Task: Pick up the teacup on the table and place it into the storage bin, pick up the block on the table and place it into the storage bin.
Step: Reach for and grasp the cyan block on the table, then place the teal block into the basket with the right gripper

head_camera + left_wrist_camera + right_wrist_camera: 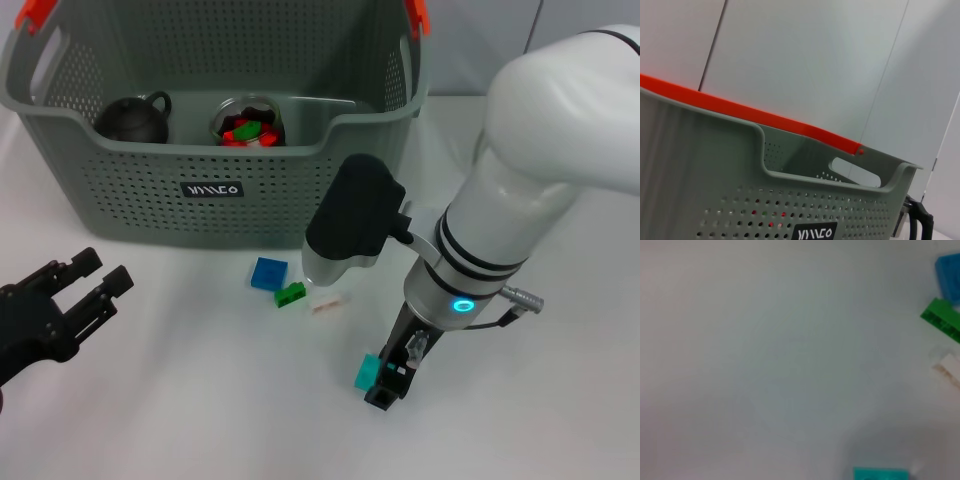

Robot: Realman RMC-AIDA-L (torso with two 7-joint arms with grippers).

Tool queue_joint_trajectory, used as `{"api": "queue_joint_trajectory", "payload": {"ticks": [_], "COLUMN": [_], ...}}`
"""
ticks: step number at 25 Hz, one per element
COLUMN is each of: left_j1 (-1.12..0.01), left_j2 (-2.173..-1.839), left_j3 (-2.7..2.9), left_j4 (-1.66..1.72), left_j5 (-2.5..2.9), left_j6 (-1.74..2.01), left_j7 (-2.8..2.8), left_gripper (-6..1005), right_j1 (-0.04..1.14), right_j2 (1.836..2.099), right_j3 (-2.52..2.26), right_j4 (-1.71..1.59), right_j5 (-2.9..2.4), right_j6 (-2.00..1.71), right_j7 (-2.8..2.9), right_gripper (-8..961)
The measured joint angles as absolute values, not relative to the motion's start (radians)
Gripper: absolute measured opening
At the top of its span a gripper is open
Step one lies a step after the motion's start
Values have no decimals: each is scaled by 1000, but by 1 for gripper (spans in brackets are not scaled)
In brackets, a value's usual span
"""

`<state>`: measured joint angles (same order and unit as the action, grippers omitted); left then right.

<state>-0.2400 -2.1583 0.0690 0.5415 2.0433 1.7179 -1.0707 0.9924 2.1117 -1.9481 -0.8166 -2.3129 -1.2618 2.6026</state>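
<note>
The grey storage bin (215,195) stands at the back of the white table, and the left wrist view shows its front wall (715,200) close up. A dark teacup (135,118) lies inside it on the left. On the table, a teal block (368,372) sits right against my right gripper (385,388), which points down at the table beside it. The right wrist view catches this teal block (880,474) at its edge. My left gripper (95,280) hovers open and empty at the front left, well away from the blocks.
A glass bowl (248,122) of red and green bricks sits in the bin beside the teacup. A blue block (268,273), a green block (291,294) and a pale block (328,300) lie before the bin. Orange clips (415,15) top the handles.
</note>
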Motion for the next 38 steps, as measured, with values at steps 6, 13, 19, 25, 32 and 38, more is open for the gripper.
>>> {"api": "queue_joint_trajectory", "payload": {"ticks": [6,13,19,25,32,38], "left_j1": [-243,-242,-242,-241,-235,-237], "left_j2": [-2158,-2158,-2158,-2158,-2158,-2158], "left_j3": [71,71,69,69,68,67], "left_j4": [541,540,540,540,540,540], "left_j5": [2043,2043,2043,2043,2038,2037], "left_j6": [1718,1718,1718,1718,1718,1718], "left_j7": [-1071,-1071,-1071,-1071,-1071,-1071], "left_gripper": [531,531,531,531,531,531], "right_j1": [988,986,984,962,840,773], "right_j2": [2111,2111,2111,2104,2098,2096], "right_j3": [-1949,-1950,-1950,-1916,-1616,-1356], "right_j4": [-816,-819,-825,-879,-1135,-1327], "right_j5": [-2313,-2313,-2313,-2308,-2314,-2176], "right_j6": [-1254,-1250,-1257,-1272,-1453,-1551], "right_j7": [2609,2605,2596,2596,2509,2420], "right_gripper": [559,554,474,422,423,423]}}
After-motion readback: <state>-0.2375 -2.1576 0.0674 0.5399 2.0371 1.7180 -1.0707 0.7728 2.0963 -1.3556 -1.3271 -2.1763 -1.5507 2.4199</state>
